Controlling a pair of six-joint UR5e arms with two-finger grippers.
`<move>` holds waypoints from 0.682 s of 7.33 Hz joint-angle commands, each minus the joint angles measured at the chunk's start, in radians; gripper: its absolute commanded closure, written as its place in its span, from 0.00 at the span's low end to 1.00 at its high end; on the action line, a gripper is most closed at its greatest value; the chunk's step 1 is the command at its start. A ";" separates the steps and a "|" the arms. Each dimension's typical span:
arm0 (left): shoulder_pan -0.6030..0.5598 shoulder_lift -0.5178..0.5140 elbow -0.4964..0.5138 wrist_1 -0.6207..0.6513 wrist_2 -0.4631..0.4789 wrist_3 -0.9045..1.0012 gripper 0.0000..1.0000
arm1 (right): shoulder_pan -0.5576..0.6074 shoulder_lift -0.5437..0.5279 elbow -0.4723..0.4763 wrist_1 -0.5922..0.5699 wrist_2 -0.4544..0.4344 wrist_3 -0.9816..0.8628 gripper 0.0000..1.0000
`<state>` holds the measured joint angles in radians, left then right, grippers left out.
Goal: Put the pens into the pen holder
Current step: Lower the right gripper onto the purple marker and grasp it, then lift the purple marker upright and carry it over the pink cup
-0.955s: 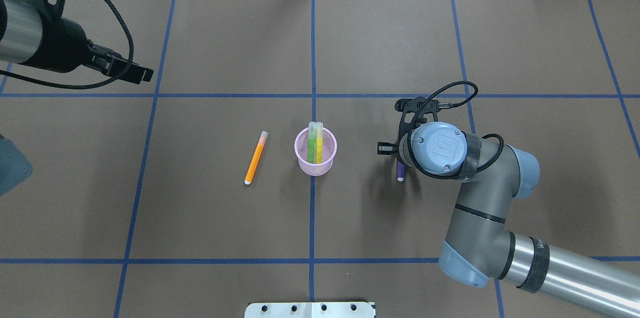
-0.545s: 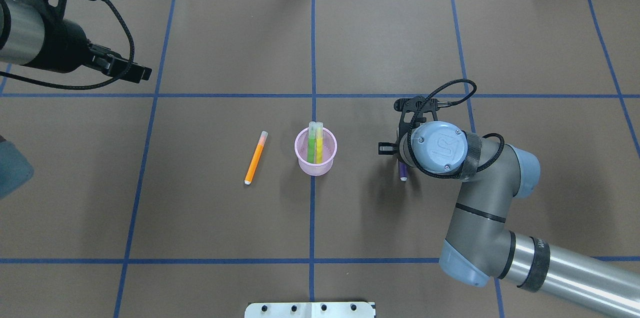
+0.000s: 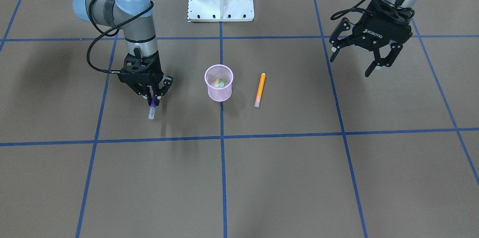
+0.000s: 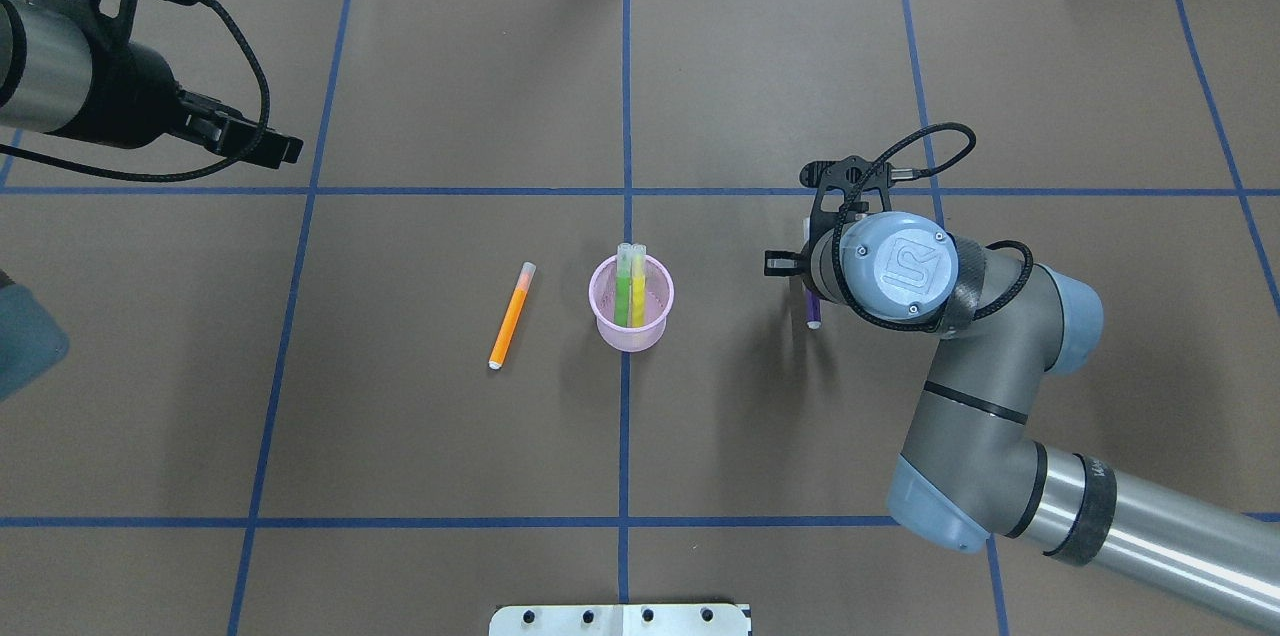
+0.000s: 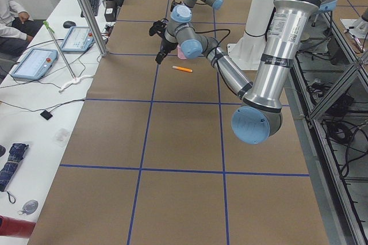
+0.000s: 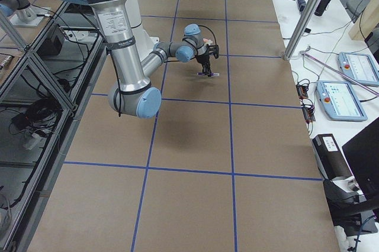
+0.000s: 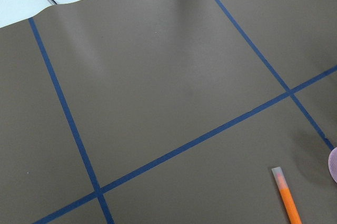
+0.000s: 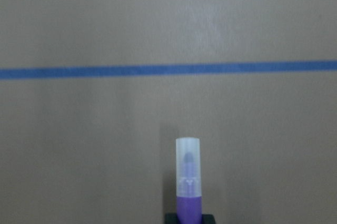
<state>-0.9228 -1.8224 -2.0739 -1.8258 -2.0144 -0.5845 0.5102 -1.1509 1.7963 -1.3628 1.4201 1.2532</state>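
My right claw [image 3: 152, 97] is clamped on the purple pen [image 3: 152, 109]. Its two fingers are drawn in close around the barrel, and the pale translucent cap end sticks out past the fingertips. In my right wrist view the capped end juts forward from between the pads, with brown bench and one blue tape line [image 8: 168, 69] beyond it. From the front the pen appears to be off the bench [image 4: 450, 466], since its shadow falls a little apart from the cap. From overhead my own wrist hides most of this claw, and only a short purple length [image 4: 812, 309] shows below it.

The pen holder [image 4: 631, 304] stands upright at the middle of the bench, on the central tape line. It is on the inner side of my right claw and clearly apart from it. A green pen [image 4: 621, 288] and a yellow pen [image 4: 638, 288] stand inside it, leaning on the far rim with their pale caps above the edge.

The orange pen [image 4: 511, 314] lies flat on the bench near the holder's other side, not touching it. Its pale cap points away from me.

My left claw [image 3: 350, 67] hangs above the bench towards my left far corner, well apart from every pen. Its fingers are spread wide and nothing is between them. Its wrist camera sees the orange pen's capped end [image 7: 287, 197] at the lower edge.
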 commanded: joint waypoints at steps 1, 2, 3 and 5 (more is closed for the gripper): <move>0.002 0.000 0.026 -0.004 -0.001 0.000 0.00 | -0.047 0.057 0.023 0.001 -0.255 0.046 1.00; 0.002 -0.001 0.029 -0.006 -0.001 0.000 0.00 | -0.089 0.086 0.023 0.008 -0.371 0.102 1.00; 0.002 -0.001 0.031 -0.006 -0.003 0.000 0.00 | -0.149 0.121 0.023 0.011 -0.517 0.110 1.00; 0.002 -0.009 0.052 -0.009 -0.006 0.000 0.00 | -0.250 0.163 0.011 0.011 -0.686 0.110 1.00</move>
<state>-0.9205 -1.8270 -2.0334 -1.8328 -2.0177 -0.5844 0.3226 -1.0137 1.8157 -1.3522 0.8464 1.3591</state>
